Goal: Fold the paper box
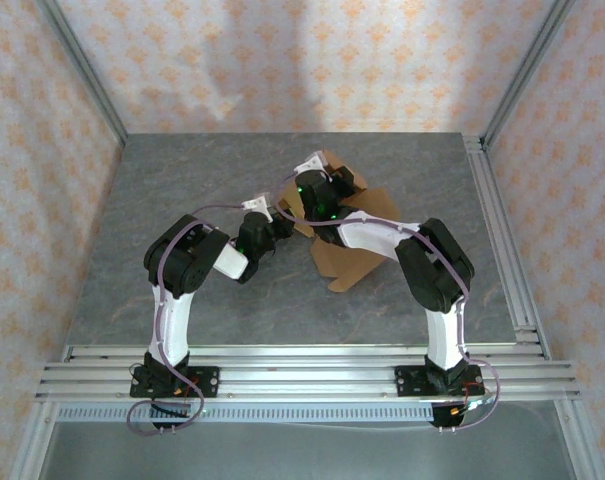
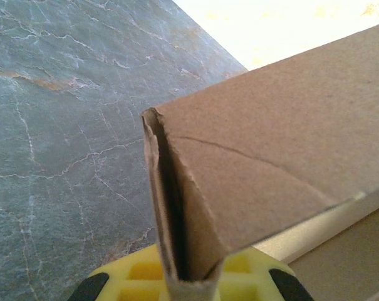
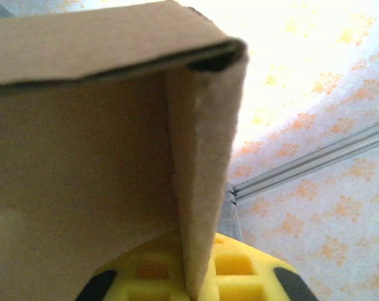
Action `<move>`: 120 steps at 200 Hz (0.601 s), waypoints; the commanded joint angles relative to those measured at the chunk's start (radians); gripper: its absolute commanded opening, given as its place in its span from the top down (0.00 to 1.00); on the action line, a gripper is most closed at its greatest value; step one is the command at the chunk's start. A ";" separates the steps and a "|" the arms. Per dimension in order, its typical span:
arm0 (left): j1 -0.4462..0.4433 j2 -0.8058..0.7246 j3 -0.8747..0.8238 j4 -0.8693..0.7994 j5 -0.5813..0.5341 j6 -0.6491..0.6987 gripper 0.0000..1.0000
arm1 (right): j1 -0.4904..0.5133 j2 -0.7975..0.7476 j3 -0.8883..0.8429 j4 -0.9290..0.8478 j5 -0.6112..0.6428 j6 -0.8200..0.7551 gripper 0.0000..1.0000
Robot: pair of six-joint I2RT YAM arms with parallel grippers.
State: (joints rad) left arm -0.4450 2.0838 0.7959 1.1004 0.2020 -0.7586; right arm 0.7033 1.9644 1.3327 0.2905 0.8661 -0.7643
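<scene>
Left fingers [image 2: 129, 276] are clamped on a doubled wall [image 2: 264, 157] of the box [image 1: 350, 262], which sits half-formed in the middle of the table [image 1: 182, 200]. The right fingers [image 3: 239, 269] seem to pinch an upright flap [image 3: 202, 157] at a corner. The step in hand looks like raising the sides. Next, that flap needs tucking inward while the wall is held square.

paper box [image 1: 347, 262]: tan-brown cardboard, matt, slightly rough; cut edges fuzzy and fibrous
table [image 1: 202, 180]: grey-blue stone-look top with pale veins, smooth, faint sheen
left gripper fingers [image 2: 139, 271]: yellow plastic, matt, moulded square recesses
rails [image 1: 302, 365]: silvery metal, ribbed, satin
arm housings [image 1: 170, 325]: white and black plastic, smooth, lightly glossy
walls [image 1: 282, 60]: pale patterned covering, matt
</scene>
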 commanded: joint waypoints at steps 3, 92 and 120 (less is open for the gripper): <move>-0.014 -0.024 -0.022 -0.077 0.023 0.036 1.00 | 0.001 -0.003 0.011 -0.200 -0.097 0.120 0.62; -0.014 -0.041 -0.035 -0.082 0.008 0.031 1.00 | -0.004 -0.059 0.011 -0.270 -0.159 0.181 0.55; -0.014 -0.047 -0.041 -0.087 -0.002 0.031 1.00 | -0.004 -0.095 -0.005 -0.265 -0.183 0.186 1.00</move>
State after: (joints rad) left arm -0.4450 2.0571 0.7757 1.0828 0.1974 -0.7586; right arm 0.6876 1.9129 1.3594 0.0784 0.7624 -0.6163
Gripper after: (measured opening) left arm 0.077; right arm 0.095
